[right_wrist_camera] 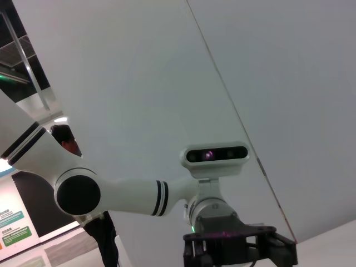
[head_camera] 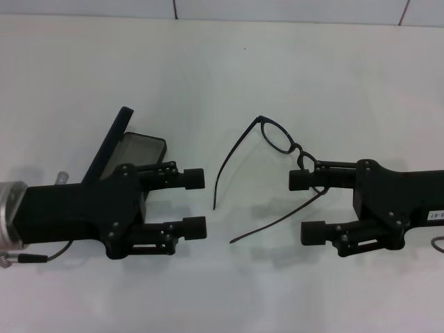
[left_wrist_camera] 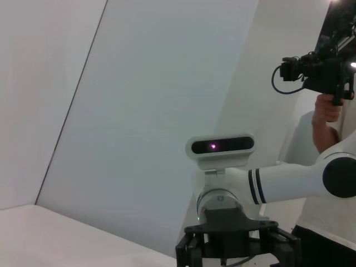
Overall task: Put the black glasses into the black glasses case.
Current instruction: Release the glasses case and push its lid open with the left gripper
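The black glasses (head_camera: 277,135) lie unfolded on the white table (head_camera: 229,69) in the head view, right of centre, with their temple arms reaching toward the near edge. My right gripper (head_camera: 306,207) is open beside them. Its farther finger covers part of one lens, and one temple arm runs through the gap between its fingers. The black glasses case (head_camera: 142,147) stands open at the left, its lid (head_camera: 109,144) raised. My left gripper (head_camera: 195,203) is open just in front of the case, holding nothing. Neither wrist view shows the glasses or the case.
Bare white tabletop surrounds both arms. The wrist views look up at the opposite arm's wrist camera (left_wrist_camera: 221,146) and white walls. A person's hand (left_wrist_camera: 327,108) holding a dark device shows at the edge of the left wrist view.
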You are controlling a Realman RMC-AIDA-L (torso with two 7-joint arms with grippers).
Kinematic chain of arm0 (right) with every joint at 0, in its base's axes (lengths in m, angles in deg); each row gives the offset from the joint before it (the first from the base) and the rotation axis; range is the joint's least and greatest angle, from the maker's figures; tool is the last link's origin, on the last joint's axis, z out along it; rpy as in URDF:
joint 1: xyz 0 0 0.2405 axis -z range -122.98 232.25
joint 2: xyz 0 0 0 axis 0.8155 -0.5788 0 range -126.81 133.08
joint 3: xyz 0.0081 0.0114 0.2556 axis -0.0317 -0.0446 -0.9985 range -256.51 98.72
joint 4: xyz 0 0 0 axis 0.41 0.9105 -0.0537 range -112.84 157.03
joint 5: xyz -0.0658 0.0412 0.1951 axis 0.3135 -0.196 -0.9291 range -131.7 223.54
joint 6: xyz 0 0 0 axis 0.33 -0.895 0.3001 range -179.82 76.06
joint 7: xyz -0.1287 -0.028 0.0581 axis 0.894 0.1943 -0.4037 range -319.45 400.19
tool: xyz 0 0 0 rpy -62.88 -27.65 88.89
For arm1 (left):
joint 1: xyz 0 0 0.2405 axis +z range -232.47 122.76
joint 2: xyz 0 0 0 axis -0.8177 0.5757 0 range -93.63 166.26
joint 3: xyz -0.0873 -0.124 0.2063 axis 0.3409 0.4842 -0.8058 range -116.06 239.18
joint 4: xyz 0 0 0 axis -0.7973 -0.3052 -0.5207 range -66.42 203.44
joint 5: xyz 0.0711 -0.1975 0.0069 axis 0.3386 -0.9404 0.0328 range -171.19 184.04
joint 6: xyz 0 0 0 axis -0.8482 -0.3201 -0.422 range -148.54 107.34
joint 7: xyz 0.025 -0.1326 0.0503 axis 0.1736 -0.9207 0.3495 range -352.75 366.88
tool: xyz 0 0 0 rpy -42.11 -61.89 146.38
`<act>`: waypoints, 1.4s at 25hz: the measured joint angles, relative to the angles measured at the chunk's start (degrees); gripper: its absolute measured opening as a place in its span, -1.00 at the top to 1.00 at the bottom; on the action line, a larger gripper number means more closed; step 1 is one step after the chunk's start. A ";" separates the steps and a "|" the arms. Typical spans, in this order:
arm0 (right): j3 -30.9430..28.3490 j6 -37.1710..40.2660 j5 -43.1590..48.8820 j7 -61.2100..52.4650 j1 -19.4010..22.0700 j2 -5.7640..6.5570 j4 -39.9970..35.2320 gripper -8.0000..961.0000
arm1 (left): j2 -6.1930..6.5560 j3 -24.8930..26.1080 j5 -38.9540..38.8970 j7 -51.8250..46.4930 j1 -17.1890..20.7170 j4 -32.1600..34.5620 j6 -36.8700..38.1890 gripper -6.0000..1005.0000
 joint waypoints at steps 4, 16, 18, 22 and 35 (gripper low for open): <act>0.01 -0.34 -0.05 0.00 0.05 0.00 0.38 -0.78 | 0.01 -0.01 0.00 0.02 0.01 0.01 0.00 -0.50; -0.47 -0.39 -2.76 2.10 0.39 0.01 2.27 -0.78 | -0.06 1.03 0.02 -2.22 -0.09 0.59 -0.14 -0.48; -1.06 -0.78 -3.34 2.64 0.98 0.23 2.34 -0.78 | 0.00 3.14 0.37 -8.40 -0.14 4.41 -1.83 -0.48; -4.69 -1.81 -3.92 3.44 3.19 0.65 2.36 -0.78 | -0.78 6.79 7.24 -24.97 1.17 20.59 -6.43 -0.47; -11.19 -1.60 -3.71 5.76 8.45 0.88 2.52 -0.78 | -7.44 -6.43 63.29 -76.51 2.47 75.50 -14.31 -0.45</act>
